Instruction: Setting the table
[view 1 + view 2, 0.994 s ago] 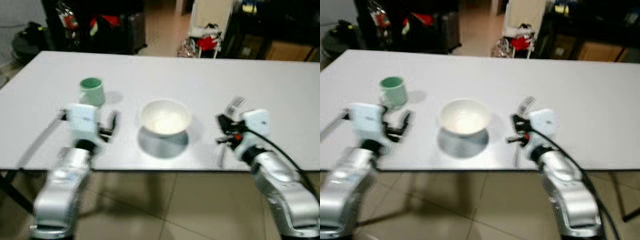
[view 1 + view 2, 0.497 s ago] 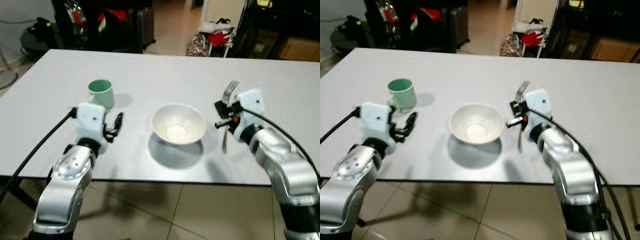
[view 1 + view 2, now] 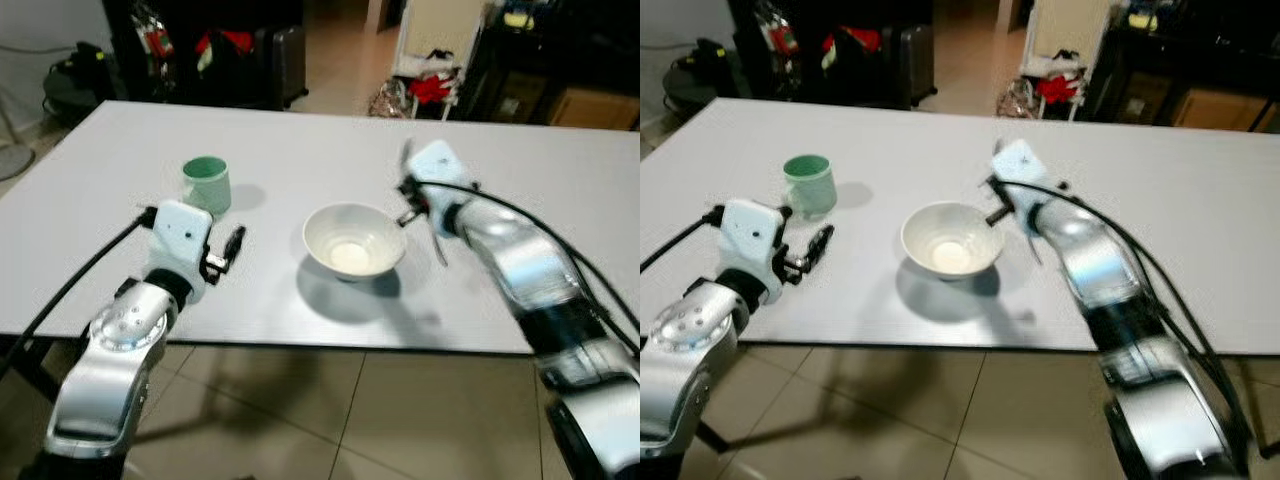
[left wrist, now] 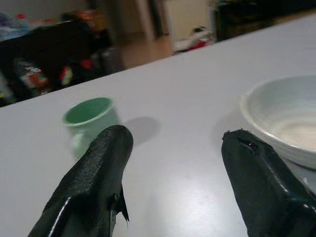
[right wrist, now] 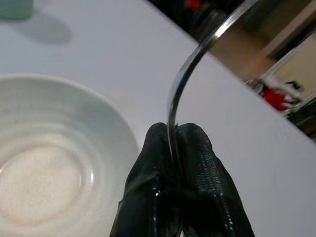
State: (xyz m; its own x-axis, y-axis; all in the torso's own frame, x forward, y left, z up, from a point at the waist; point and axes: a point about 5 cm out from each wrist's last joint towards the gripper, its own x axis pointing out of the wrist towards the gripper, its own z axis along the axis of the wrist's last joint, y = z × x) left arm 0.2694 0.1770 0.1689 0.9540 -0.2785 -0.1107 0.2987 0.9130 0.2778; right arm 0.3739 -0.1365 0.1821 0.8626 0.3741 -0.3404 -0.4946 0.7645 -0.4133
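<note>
White bowl (image 3: 354, 241) mid-table, green cup (image 3: 207, 184) beyond left gripper (image 4: 173, 163), fingers spread, empty. Right gripper (image 5: 180, 148) pinches fork (image 5: 197, 59) just beside bowl rim. Risk: thin handle pivots in pinch, fork strikes bowl or drops askew.

A black suitcase (image 3: 280, 60) is being kept on the tiled floor (image 3: 330, 420), and red things (image 3: 432, 88) are being piled nearby.
</note>
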